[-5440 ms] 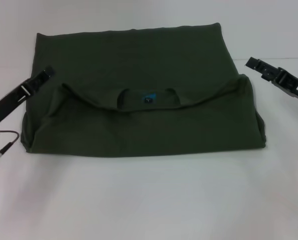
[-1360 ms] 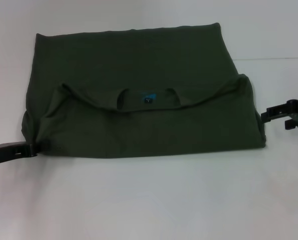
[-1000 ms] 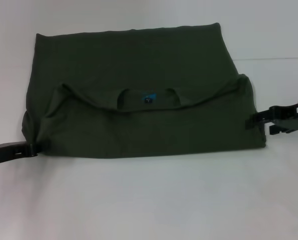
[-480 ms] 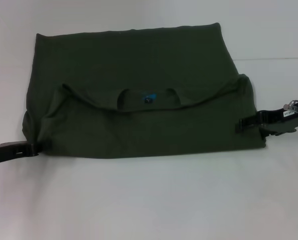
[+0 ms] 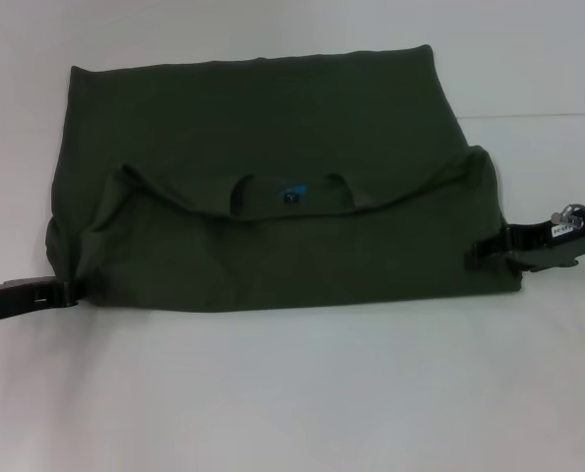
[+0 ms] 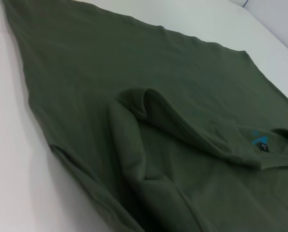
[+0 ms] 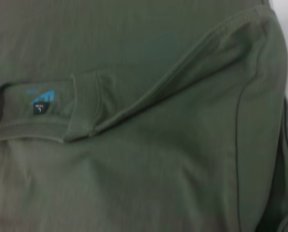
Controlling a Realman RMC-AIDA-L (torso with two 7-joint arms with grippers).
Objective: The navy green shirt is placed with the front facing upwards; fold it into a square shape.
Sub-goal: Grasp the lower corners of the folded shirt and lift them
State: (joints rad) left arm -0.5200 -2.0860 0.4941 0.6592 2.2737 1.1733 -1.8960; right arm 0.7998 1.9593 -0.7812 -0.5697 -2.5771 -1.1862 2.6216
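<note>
Olive shirt (image 5: 272,167) half-folded; left gripper (image 5: 68,292) is at its left edge and right gripper (image 5: 481,252) is at its right edge, finger states unclear; next, a firm pinch at the right edge.

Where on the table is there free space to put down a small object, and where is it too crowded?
Free: the wide white strip of table between the navy green shirt and the near edge. Narrower strips lie beyond the shirt's far edge and at its far right. Crowded: both near corners, where the left gripper and right gripper sit at the shirt.
</note>
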